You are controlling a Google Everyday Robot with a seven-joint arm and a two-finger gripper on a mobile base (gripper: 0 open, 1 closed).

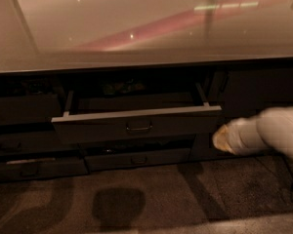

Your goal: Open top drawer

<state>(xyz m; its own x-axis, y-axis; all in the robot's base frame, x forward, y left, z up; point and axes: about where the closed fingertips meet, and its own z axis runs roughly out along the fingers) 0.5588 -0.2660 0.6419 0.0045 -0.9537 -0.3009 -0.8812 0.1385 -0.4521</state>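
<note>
The top drawer (136, 122) is pulled out from under the pale counter, its dark front facing me with a small loop handle (139, 128) at the centre. Pale side rails (67, 104) show at both ends, and the inside is dark. My gripper (219, 138) is at the right, just past the drawer's right corner and slightly lower than its top edge, apart from it. The white arm (278, 133) runs off the right edge.
A glossy pale counter (136, 28) spans the top. A shallower drawer front (136, 159) sits below the open one. More dark drawer fronts (19, 145) stand at the left, a plain cabinet door (259, 89) at the right. Carpet (136, 199) covers the floor.
</note>
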